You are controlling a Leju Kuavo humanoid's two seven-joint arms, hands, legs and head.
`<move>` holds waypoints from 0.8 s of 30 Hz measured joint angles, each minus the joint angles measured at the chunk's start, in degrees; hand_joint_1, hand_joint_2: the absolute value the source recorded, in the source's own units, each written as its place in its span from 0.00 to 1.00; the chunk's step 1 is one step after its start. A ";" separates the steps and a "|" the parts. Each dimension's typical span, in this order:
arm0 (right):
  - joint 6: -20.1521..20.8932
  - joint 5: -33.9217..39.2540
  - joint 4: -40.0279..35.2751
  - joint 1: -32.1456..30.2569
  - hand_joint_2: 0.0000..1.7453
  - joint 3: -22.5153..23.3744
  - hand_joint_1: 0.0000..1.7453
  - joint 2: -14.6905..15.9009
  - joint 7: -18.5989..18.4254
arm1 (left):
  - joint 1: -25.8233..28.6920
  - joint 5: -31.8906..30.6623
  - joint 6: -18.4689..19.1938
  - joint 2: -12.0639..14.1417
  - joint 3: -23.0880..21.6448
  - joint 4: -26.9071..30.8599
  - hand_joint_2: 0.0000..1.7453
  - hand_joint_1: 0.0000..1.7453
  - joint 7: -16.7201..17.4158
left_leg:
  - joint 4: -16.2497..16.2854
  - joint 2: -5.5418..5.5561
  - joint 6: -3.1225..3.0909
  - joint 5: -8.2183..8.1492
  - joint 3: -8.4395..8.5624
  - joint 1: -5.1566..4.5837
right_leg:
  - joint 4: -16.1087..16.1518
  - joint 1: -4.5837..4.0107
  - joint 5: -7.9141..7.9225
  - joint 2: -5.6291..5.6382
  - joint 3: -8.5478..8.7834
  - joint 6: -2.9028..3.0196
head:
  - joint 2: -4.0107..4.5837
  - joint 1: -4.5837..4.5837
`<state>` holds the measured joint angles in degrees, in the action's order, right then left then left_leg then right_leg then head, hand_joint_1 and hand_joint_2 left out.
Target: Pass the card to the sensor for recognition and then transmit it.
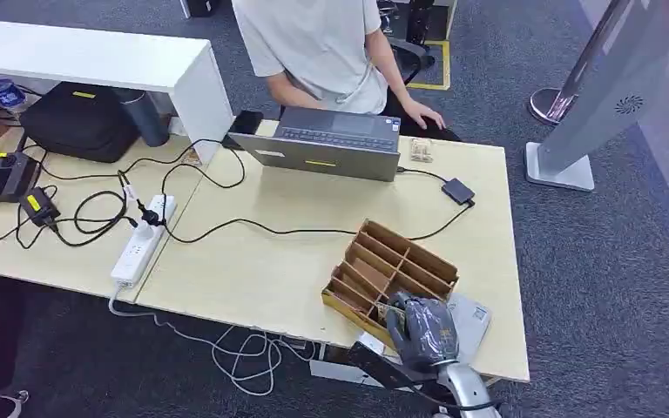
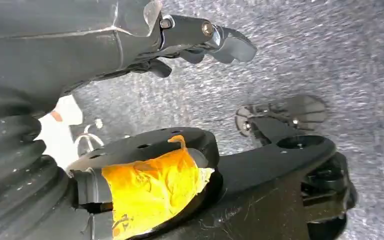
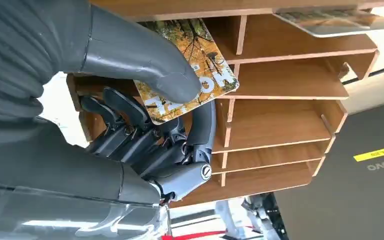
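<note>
Right hand point(image 3: 145, 130): down at the near end of the wooden slotted card organiser point(image 1: 401, 261), thick grey thumb pressing on the card's face, dark fingers curled beneath — pinching it.
Card point(image 3: 190, 70): glossy autumn-tree printed card with white lettering, pinched at its near edge, far edge reaching into a near compartment of the organiser; at 5 o'clock on the pale wooden tabletop point(image 1: 253, 261) in the head view.
Left hand point(image 2: 215, 42): hanging low over grey carpet, fingers loosely spread, holding nothing.
Step in hand: picking the card, by the look of it; grip looks set, lift not yet done.
Likely sensor: flat white box beside the organiser, under the right hand.
Next move calls for: drawing the card straight out without catching the dividers, then carrying it over the white box.
Beyond: open grey laptop point(image 1: 335, 144) at 12 o'clock, seated person in a pale shirt point(image 1: 314, 43) behind it.
</note>
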<state>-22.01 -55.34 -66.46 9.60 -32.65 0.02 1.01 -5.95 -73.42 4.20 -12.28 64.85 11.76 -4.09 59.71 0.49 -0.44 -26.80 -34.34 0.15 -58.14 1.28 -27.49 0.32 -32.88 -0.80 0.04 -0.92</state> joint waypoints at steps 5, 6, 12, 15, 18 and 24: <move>0.13 0.00 -0.26 -0.21 1.00 0.04 1.00 0.02 0.00 | 0.10 0.00 0.00 0.00 0.00 0.00 1.00 0.00 -0.24 | 0.00 -0.01 0.01 -0.01 0.00 0.00 | 0.00 0.00 0.00 0.02 -0.01 0.00 | 0.00 0.02; 0.15 0.00 -0.29 -0.23 1.00 0.04 1.00 0.04 0.00 | 0.11 0.00 0.00 0.00 0.00 0.02 1.00 0.00 -0.24 | 0.00 -0.02 0.01 -0.01 0.00 0.00 | 0.00 0.00 0.00 0.02 -0.01 0.00 | 0.00 0.00; 0.17 0.02 -0.42 -0.33 1.00 0.04 1.00 0.11 0.00 | 0.16 0.00 0.00 0.04 -0.02 0.00 1.00 0.00 -0.24 | -0.01 -0.02 0.01 0.00 0.00 0.01 | 0.00 -0.01 0.00 0.02 0.00 0.00 | 0.00 0.02; 1.06 2.70 -0.79 -0.32 1.00 0.22 1.00 0.15 0.63 | 0.19 0.02 0.00 0.04 -0.02 0.00 1.00 0.00 -0.22 | -0.01 -0.02 0.01 0.00 0.00 0.01 | -0.01 -0.01 0.00 0.02 0.00 0.00 | 0.00 0.02; 6.17 9.85 -2.17 -0.13 1.00 1.27 1.00 0.15 2.34 | 0.26 0.26 -0.13 0.04 -0.02 0.00 1.00 0.00 -0.22 | 0.00 -0.02 0.01 0.00 0.00 0.01 | -0.01 -0.01 0.00 0.03 0.00 0.00 | 0.00 0.02; 19.64 24.84 -3.28 4.53 1.00 3.35 1.00 1.29 5.09 | 0.41 0.24 -0.17 0.02 -0.02 0.00 1.00 0.00 -0.06 | 0.00 -0.28 0.00 0.00 0.05 0.00 | -0.01 -0.01 0.12 0.21 -0.02 0.03 | 0.00 0.00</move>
<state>-2.37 -30.50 -69.75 14.12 -29.31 1.31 6.10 -5.54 -73.18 4.02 -12.26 64.83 11.76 -4.15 59.71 0.21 -0.43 -26.80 -34.28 0.15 -58.14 1.27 -27.37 0.53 -32.90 -0.76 0.04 -0.92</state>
